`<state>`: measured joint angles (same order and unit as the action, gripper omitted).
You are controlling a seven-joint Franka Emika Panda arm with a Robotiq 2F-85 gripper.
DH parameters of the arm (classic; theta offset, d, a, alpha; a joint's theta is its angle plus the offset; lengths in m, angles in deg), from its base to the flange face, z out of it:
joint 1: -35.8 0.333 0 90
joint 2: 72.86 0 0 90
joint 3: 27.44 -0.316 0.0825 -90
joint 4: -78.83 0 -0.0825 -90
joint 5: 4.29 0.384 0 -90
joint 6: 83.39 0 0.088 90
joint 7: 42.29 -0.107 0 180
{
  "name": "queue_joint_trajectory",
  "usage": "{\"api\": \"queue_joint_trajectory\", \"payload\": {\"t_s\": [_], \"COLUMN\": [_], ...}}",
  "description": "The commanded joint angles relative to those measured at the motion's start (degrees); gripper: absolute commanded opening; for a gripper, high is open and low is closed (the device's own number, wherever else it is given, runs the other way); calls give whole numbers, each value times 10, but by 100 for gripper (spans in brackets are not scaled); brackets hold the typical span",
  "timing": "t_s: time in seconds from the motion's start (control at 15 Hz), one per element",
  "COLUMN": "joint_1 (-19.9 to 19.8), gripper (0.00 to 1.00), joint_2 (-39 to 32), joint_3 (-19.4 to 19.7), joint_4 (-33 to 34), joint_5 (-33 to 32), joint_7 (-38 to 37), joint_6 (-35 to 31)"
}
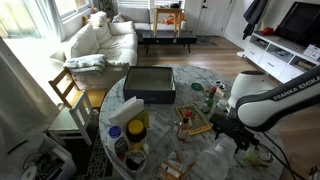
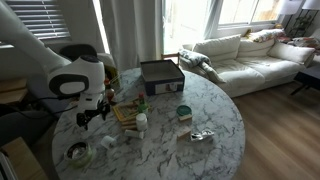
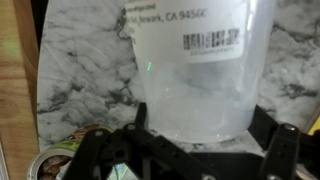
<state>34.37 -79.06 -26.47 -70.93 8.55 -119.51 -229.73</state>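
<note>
A wide translucent plastic container (image 3: 195, 70) with a printed label and barcode is held on its side in my gripper over the marble table (image 3: 85, 60) and fills the wrist view. My gripper (image 3: 200, 120) is closed on the container, its black fingers (image 3: 138, 118) standing on either side of the container's lower part, against its walls. In both exterior views the arm hangs low over the table's cluttered side, with the gripper (image 1: 238, 135) (image 2: 92, 115) down among the small items.
A black box (image 1: 150, 83) (image 2: 161, 75) sits at the far part of the round table (image 2: 215, 110). Bottles (image 1: 137, 128), a small tin (image 2: 184, 112), crumpled foil (image 2: 202, 135) and a wooden board (image 1: 193, 125) crowd the gripper's side. A chair (image 1: 68, 90) and sofa (image 1: 100, 40) stand beyond.
</note>
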Motion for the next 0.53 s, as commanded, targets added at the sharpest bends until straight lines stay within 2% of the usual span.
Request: {"api": "queue_joint_trajectory", "payload": {"t_s": [0.0, 0.2, 0.47], "joint_1": [10, 22, 29], "gripper": [70, 70, 70], "joint_2": [38, 91, 135], "joint_3": [8, 4, -41], "joint_4": [-7, -10, -1], "joint_5": [-24, -123, -251], "joint_7": [-19, -101, -227], "joint_6": [46, 107, 197]}}
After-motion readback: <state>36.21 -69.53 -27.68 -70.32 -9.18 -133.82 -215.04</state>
